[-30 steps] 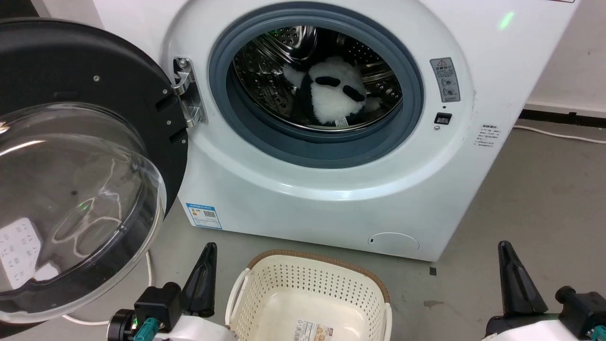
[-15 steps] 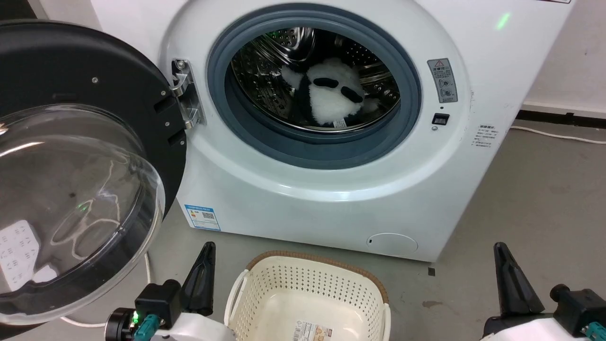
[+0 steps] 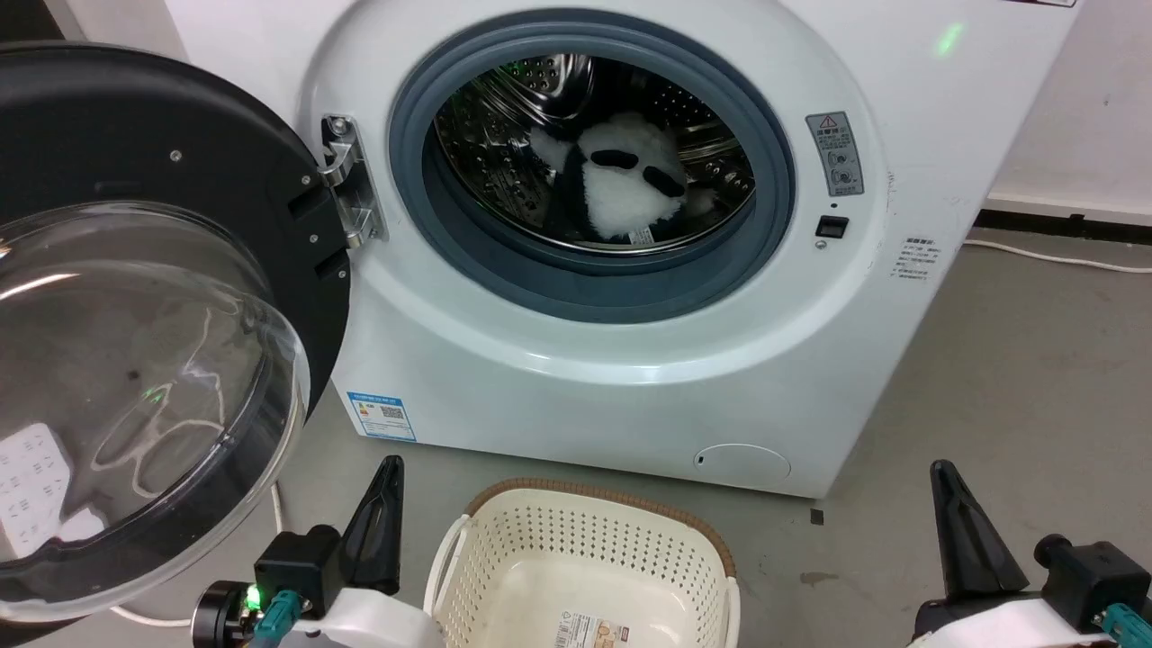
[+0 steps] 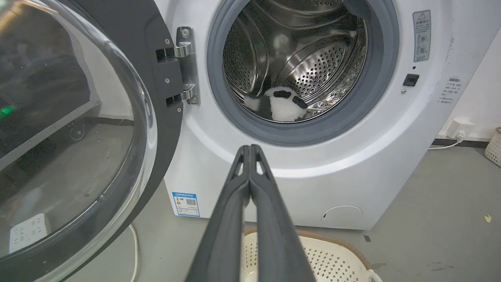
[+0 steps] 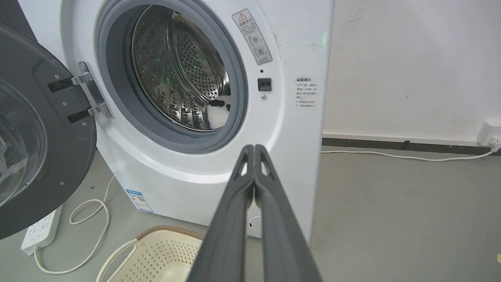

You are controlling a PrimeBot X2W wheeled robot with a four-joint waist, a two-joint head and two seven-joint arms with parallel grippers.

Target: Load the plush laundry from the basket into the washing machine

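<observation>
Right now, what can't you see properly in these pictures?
- Penguin toy: right wrist view, mostly hidden by the washer's grey door seal.
- Basket: head view, near end cut off by the bottom edge, floor label too.
- Warning sticker: head view, print too small to read.
- Power strip: head view, blurred through the glass door.

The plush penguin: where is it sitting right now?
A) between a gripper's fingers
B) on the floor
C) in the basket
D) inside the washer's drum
D: the plush penguin lies inside the washing machine, and the basket holds no toy.
</observation>
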